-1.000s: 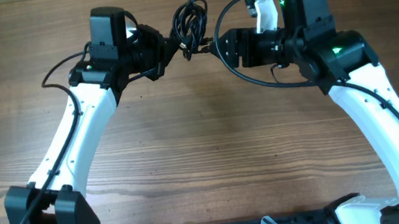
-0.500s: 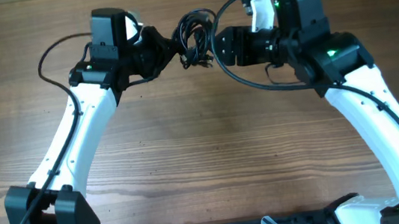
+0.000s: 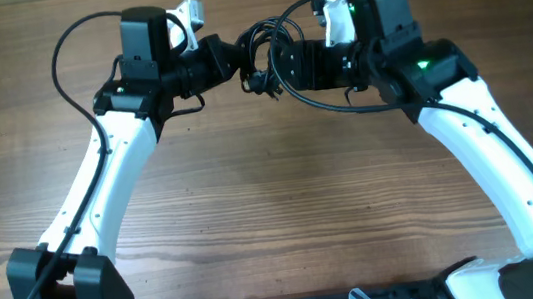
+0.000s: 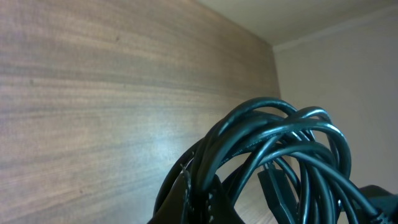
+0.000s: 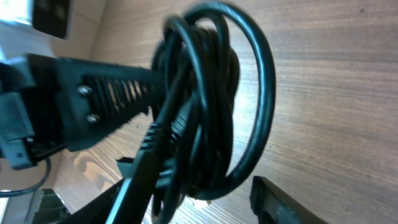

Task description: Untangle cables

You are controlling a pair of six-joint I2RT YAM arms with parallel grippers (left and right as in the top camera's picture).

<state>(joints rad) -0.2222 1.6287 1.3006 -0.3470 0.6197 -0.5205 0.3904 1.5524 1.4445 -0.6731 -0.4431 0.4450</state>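
I have the cables point(image 3: 257, 45) bunched in one knot, held up off the table point(image 3: 272, 199) near its far edge, between the two arms; the left gripper point(image 3: 233, 61) is clamped tight on one side of the knot, which gives me an anchor so the bundle cannot slide when I pull. From the left wrist view the loops fan up and out of that pinch, glossy and crowded; I cannot tell which strand runs over which. The right gripper point(image 3: 275, 68) stands partly open and has hold of nothing; in its own view its fingers point(image 5: 283, 200) sit either side of the lower part of the coil, with one big outer loop bulging toward the right-hand finger. I judge that loop the one to take; the next pull calls for closing on a single strand, not the whole bunch; grabbing several would likely only tighten the knot.
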